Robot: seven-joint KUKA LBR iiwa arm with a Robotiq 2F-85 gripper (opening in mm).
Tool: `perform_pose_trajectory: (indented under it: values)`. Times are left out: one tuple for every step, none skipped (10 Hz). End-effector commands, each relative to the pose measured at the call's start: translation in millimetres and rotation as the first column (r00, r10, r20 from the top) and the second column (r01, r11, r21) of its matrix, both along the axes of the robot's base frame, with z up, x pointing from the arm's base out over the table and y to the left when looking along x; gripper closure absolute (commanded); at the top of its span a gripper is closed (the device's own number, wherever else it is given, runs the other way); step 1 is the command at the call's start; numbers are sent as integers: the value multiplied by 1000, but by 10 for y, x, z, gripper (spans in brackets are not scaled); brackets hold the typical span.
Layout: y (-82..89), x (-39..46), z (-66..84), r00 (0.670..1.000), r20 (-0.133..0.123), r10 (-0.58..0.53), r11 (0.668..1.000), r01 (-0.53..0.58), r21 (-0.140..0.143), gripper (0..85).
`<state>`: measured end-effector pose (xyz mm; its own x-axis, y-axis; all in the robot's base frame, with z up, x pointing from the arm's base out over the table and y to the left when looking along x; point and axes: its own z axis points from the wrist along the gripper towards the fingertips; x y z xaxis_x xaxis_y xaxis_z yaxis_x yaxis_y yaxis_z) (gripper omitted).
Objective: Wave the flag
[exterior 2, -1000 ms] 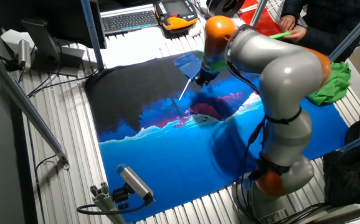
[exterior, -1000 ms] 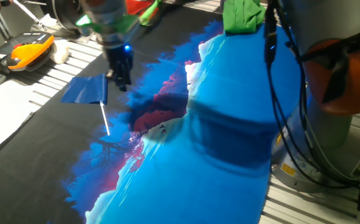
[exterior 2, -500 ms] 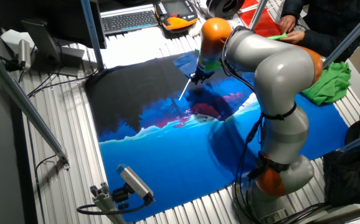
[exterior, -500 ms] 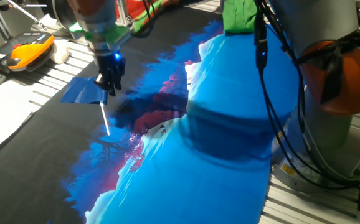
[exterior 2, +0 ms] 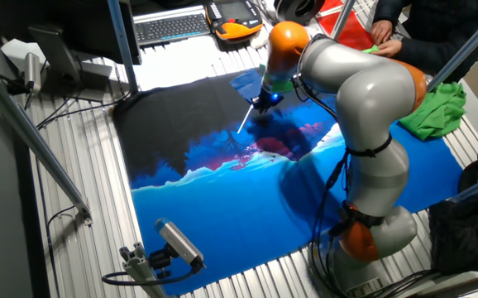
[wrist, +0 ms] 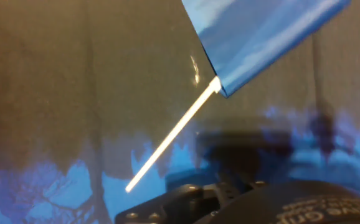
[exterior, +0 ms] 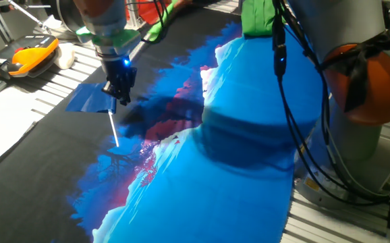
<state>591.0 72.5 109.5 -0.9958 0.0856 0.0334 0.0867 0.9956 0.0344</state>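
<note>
The flag [exterior: 90, 99] is a small dark blue cloth on a thin white stick [exterior: 113, 128]. It lies flat on the dark part of the printed tablecloth [exterior: 249, 155]. My gripper [exterior: 119, 96] hangs just above the cloth's right edge, near where the stick joins, fingers pointing down. In the other fixed view the gripper [exterior 2: 261, 103] is beside the flag [exterior 2: 245, 82]. The hand view shows the flag [wrist: 261, 31] at top right and its stick [wrist: 174, 134] running down-left; no fingers show around it. I cannot tell whether the fingers are open or shut.
A green cloth [exterior: 262, 17] lies at the far edge, also in the other fixed view [exterior 2: 437, 112]. An orange-black pendant [exterior: 23, 57] and a keyboard [exterior 2: 173, 27] sit past the tablecloth. A person's hands [exterior 2: 385, 31] hold a small green item [exterior 2: 346, 25] at the back.
Over the last second my gripper moved a little left and down by the flag's stick-side edge, and is still moving. The flag has not moved.
</note>
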Motion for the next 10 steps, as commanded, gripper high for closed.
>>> perform_pose_trajectory:
  values:
    - [-7,-53,35,1000,-7,-2,1000,1,-31,850]
    - [-7,-53,35,1000,-10,-1,999,1,-46,850]
    - [-7,-53,35,1000,-1,-29,999,29,-43,850]
    - [-7,-53,35,998,5,-60,997,60,-38,850]
    - [-7,-53,35,997,18,-73,996,74,-50,850]
    - [-7,-53,35,997,18,-73,995,74,-71,850]
    - [-7,-53,35,998,11,-68,996,69,-57,850]
    - [-7,-53,35,995,6,-97,995,97,-32,850]
    - [-7,-53,35,975,-10,-220,976,220,-5,850]
    - [-7,-53,35,943,-32,-332,943,333,15,850]
